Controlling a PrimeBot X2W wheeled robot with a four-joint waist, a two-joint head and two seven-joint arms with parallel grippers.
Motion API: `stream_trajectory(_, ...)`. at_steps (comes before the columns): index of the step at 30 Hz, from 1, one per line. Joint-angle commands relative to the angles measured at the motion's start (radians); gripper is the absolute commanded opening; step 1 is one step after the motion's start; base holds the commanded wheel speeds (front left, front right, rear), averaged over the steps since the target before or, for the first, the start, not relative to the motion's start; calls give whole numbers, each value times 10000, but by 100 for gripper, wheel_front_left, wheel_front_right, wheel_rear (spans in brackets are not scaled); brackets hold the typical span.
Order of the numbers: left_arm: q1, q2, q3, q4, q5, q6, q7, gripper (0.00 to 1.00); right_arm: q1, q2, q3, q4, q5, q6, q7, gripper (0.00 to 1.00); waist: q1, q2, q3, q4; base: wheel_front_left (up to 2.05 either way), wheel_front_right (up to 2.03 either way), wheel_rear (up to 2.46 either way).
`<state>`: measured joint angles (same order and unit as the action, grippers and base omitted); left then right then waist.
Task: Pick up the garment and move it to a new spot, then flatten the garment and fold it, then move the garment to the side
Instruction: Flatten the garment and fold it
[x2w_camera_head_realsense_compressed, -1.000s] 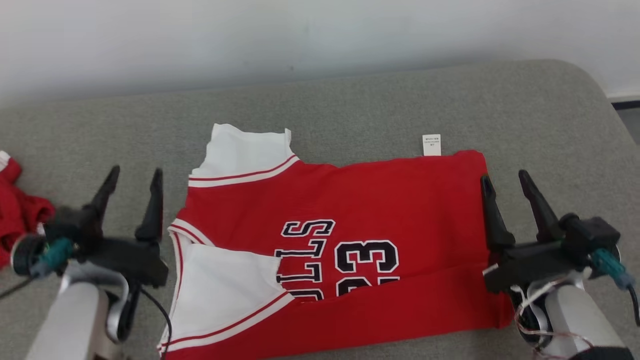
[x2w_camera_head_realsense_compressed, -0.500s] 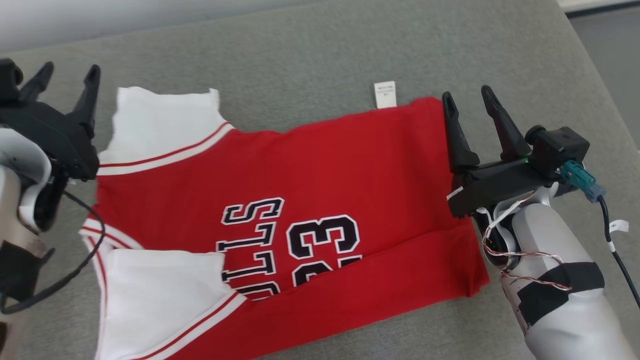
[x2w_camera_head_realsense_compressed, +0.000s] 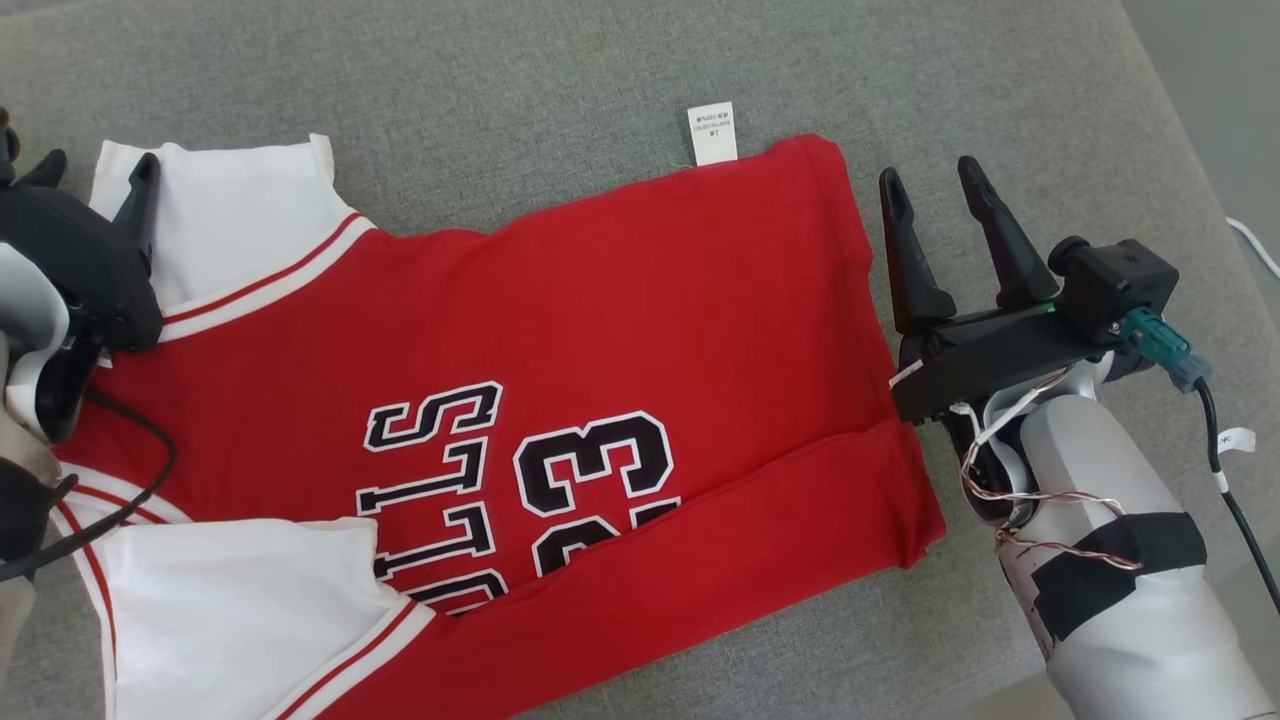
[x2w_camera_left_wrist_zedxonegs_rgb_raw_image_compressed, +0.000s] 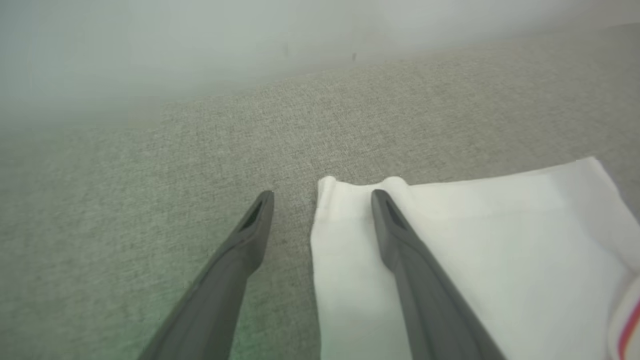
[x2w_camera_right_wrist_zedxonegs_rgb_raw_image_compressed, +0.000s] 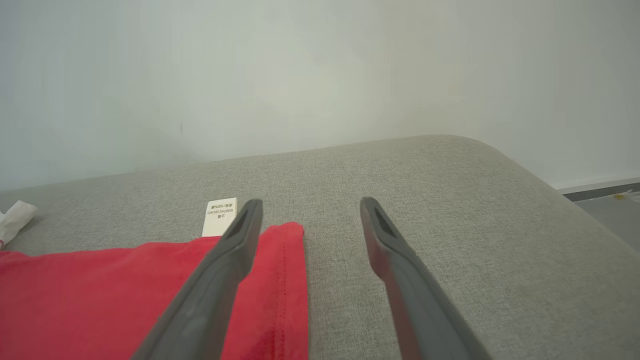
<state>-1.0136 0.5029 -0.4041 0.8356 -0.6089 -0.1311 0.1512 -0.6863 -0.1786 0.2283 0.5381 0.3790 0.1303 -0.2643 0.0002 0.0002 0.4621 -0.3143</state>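
Head view: red garment (x2w_camera_head_realsense_compressed: 600, 300) lies flat on the surface (x2w_camera_head_realsense_compressed: 500, 90). Your left gripper (x2w_camera_head_realsense_compressed: 100, 165) at nine o'clock, right gripper (x2w_camera_head_realsense_compressed: 929, 172) at three, flank its ends, wide and empty, likely readying a fold.

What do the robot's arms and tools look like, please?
The right tool and left tool are matte black with two long tapered fingers. The right pale grey forearm wears a black tape band, loose red-and-white twisted wires and a teal connector with a black cable.
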Motion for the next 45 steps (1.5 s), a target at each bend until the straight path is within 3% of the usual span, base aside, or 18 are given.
stream_trajectory(1, -153, -4, -57, 103, 46, 22, 21, 100, -113, -9, 1, -11, 47, 4, -17, 100, -2, -2, 70, -29, 0, 0, 0)
stream_trajectory(7, -515, -181, -496, 494, -96, 16, 390, 100, -231, 35, 90, 85, -69, 4, -17, 100, -2, -2, 81, 27, 0, 0, 0)
stream_trajectory(8, -562, -184, -573, 475, -82, 16, 313, 45, -241, 29, 122, 126, -81, 4, -17, 100, -2, -2, 69, 42, 0, 0, 0)
stream_trajectory(9, -584, -202, -657, 479, -98, 15, 275, 5, -262, 4, 162, 206, -82, 4, -17, 100, -2, -2, 47, 64, 0, 0, 0)
stream_trajectory(10, -597, -225, -735, 481, -157, 15, 258, 0, -291, -21, 189, 297, -53, 4, -17, 100, -2, -2, 18, 88, 0, 0, 0)
stream_trajectory(14, -738, -80, -1115, 350, -285, 15, -365, 0, -788, -238, 636, 1201, -39, 4, -17, 100, -2, -2, -179, 322, 0, 0, 0)
stream_trajectory(17, -769, -183, -1418, 50, -306, 16, -1074, 0, -1427, -493, 971, 2614, 223, 4, 2, 100, -2, -2, -298, 727, 0, 0, 0)
stream_trajectory(28, -880, -535, -2120, -460, -561, 15, -1644, 0, -2974, -742, 1783, 4972, 942, 4, 501, 100, -2, -2, -171, 1458, 0, 0, 0)
stream_trajectory(31, -976, -611, -2243, -457, -630, 15, -1715, 0, -3283, -729, 1889, 5451, 1118, 4, 753, 69, -2, -2, -99, 1555, 0, 0, 0)
stream_trajectory(32, -995, -627, -2276, -451, -654, 15, -1741, 0, -3383, -710, 1851, 5638, 1240, 4, 838, 42, -2, -2, -79, 1579, 0, 0, 0)
stream_trajectory(34, -1033, -647, -2351, -423, -693, 15, -1784, 0, -3537, -623, 1875, 5904, 1377, 4, 986, 0, -2, -2, -41, 1622, 0, 0, 0)
stream_trajectory(45, -1433, -507, -2377, -143, -921, 16, -2419, 0, -4206, -844, 2066, 6346, 1559, 3, 308, 0, -2, -2, -56, 1755, 0, 0, 0)
